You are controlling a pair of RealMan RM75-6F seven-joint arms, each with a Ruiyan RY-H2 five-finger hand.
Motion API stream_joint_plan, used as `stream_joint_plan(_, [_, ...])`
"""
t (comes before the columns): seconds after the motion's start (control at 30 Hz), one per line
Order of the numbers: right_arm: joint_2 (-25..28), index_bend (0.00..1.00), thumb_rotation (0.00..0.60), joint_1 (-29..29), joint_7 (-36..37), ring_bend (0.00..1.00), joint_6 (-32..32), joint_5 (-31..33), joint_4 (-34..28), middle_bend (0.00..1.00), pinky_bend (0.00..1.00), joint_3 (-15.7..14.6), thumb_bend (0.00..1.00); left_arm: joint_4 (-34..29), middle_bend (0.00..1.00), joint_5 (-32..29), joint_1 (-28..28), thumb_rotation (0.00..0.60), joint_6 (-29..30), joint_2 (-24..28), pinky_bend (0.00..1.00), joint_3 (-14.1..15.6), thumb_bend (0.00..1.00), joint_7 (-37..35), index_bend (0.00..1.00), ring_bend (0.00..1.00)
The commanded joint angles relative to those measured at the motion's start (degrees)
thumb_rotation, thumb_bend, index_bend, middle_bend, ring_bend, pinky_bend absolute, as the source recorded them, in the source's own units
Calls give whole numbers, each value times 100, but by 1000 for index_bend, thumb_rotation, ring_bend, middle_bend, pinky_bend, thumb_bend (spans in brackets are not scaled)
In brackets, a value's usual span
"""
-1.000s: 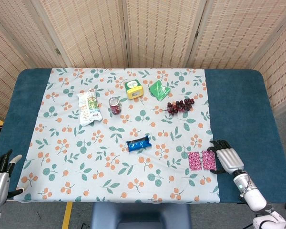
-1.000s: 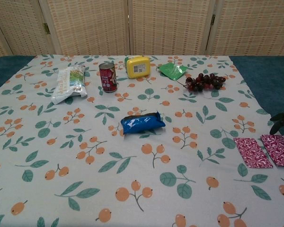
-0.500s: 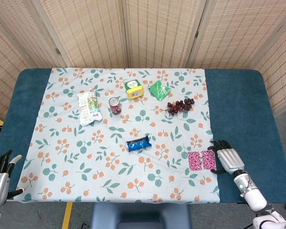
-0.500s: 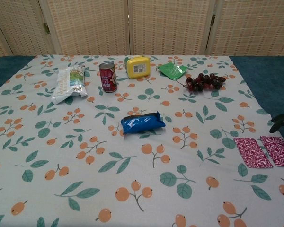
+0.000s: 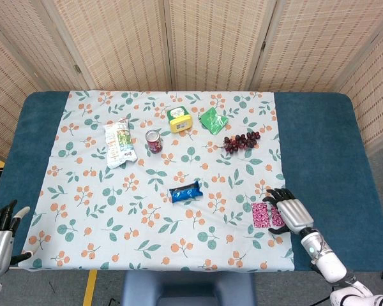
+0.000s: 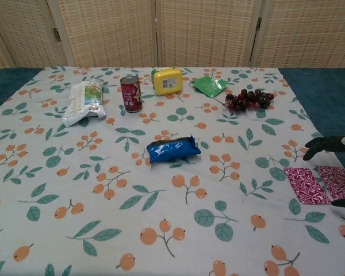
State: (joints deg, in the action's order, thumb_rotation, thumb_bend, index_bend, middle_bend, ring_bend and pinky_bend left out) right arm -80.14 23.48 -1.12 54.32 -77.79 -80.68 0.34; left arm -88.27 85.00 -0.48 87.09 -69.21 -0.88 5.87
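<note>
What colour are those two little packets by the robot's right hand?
The two packets are magenta-pink with a fine white pattern, clearest in the chest view, beside the right hand.

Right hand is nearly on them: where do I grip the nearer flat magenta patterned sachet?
Probably from above, at the near-right edge of the flat magenta patterned sachet. It lies flat on the floral tablecloth, its twin close alongside, and the open right hand hovers over that side.
</note>
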Motion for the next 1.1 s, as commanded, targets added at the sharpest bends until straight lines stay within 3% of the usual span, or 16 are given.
stream_joint_plan(0.03, [-110,213,544,78,-213,0,-90,158,-45,114,0,79,193,24,39,-22,5,600,-1,-2,0,-9,218,-29,194,82])
stream_joint_plan(0.43, [-206,212,543,205,-768,0,-338,659,-215,106,0,128,193,138,39,-61,1,600,-52,-42,0,-9,218,-121,194,81])
stream_joint_plan(1.1, [-218,217,539,264,-875,0,-372,832,-175,106,0,115,192,110,39,-69,-37,600,-90,-29,0,-26,219,-96,194,81])
